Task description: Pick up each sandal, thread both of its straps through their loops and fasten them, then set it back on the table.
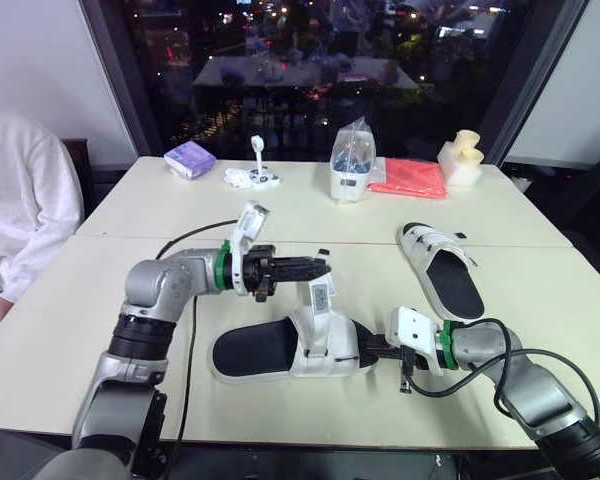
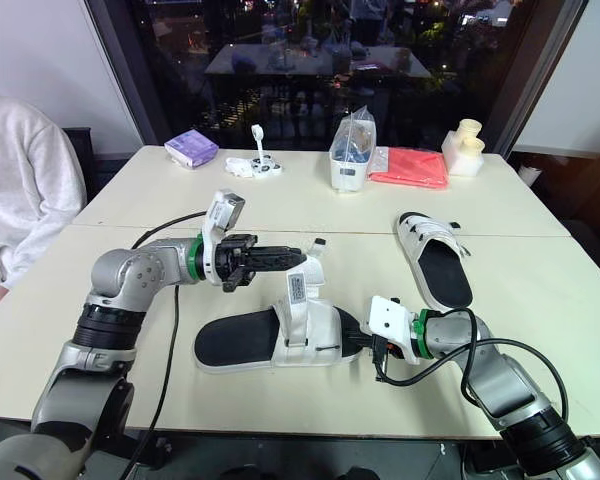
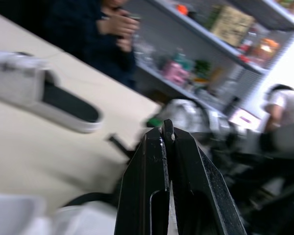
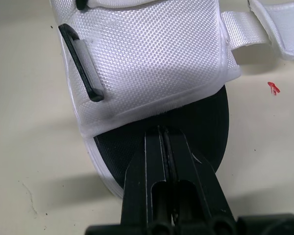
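A white sandal with a black footbed (image 1: 280,350) lies on the near part of the table. One of its straps (image 1: 319,293) rises from its middle. My left gripper (image 1: 323,267) is shut on that strap's end, a little above the sandal. In the left wrist view the gripper (image 3: 166,128) pinches a thin white edge. My right gripper (image 1: 368,346) comes in from the right, shut on the black sole edge (image 4: 206,122) at one end of the sandal. The second sandal (image 1: 440,270) lies to the far right, apart from both grippers.
A person in a white sweater (image 1: 20,200) sits at the table's left edge. Along the far side stand a purple pack (image 1: 190,158), small white parts (image 1: 255,176), a bagged white container (image 1: 352,165), a red cloth (image 1: 410,178) and a cream object (image 1: 462,158). A black cable (image 1: 185,240) trails behind my left arm.
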{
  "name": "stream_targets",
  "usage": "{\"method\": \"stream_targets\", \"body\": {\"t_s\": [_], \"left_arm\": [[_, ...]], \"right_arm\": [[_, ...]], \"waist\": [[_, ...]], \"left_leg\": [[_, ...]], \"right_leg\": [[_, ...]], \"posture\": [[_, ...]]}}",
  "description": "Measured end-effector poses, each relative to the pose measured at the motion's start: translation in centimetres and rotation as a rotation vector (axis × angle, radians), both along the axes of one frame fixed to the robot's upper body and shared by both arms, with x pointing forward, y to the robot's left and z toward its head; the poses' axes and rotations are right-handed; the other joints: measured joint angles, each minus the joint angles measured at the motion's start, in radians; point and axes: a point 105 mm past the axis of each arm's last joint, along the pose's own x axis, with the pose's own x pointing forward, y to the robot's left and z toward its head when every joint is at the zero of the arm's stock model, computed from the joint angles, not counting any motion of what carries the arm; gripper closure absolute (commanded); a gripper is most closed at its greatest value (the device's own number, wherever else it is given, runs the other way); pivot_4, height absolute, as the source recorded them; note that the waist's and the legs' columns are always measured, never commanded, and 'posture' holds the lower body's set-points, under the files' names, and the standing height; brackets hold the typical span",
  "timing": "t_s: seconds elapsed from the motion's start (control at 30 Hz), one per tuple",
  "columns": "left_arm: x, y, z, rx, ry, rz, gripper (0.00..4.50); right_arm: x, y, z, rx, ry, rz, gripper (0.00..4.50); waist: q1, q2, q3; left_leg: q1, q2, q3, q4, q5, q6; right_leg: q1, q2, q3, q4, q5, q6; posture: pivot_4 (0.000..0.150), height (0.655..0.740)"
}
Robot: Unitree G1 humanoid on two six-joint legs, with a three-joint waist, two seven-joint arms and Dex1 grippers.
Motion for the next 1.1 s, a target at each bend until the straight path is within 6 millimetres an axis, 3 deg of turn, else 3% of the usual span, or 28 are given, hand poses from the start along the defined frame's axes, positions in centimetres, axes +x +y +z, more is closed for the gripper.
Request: {"method": "stream_targets", "body": {"t_s": [0.33,0.8,0.9,1.1], "left_arm": [[3.8,0.3,-3.2,0.03,0.031,0.147,4.43],[5.1,1.4,-6.4,0.174,-0.018,0.204,4.43],[5.3,1.3,-7.5,0.227,-0.033,0.221,3.49],[5.6,1.9,-9.7,0.363,-0.112,0.248,0.65]], "right_arm": [[0.0,0.0,0.0,-0.003,-0.001,0.001,4.5],[-0.2,0.1,0.1,-0.008,-0.01,0.006,4.5],[-0.2,0.1,0.1,-0.008,-0.01,0.006,4.5],[-0.2,0.1,0.0,-0.009,-0.009,0.006,4.5]], "waist": [[0.0,0.0,0.0],[0.001,0.0,0.0],[0.001,0.0,0.0],[0.001,0.0,0.0]], "left_leg": [[0.0,0.0,0.0,0.0,-0.001,0.002],[0.0,0.0,0.0,0.0,-0.002,0.003],[0.0,0.0,0.0,0.0,-0.003,0.004],[0.0,0.0,0.0,-0.001,-0.003,0.004]], "right_leg": [[0.0,0.0,0.0,0.0,0.0,0.0],[0.0,0.0,0.0,0.0,0.0,0.0],[0.0,0.0,0.0,0.0,0.0,0.0],[-0.001,-0.001,0.0,0.0,0.0,0.0]], "posture": [[0.15,0.74],[0.15,0.74],[0.15,0.74],[0.15,0.74]]}}
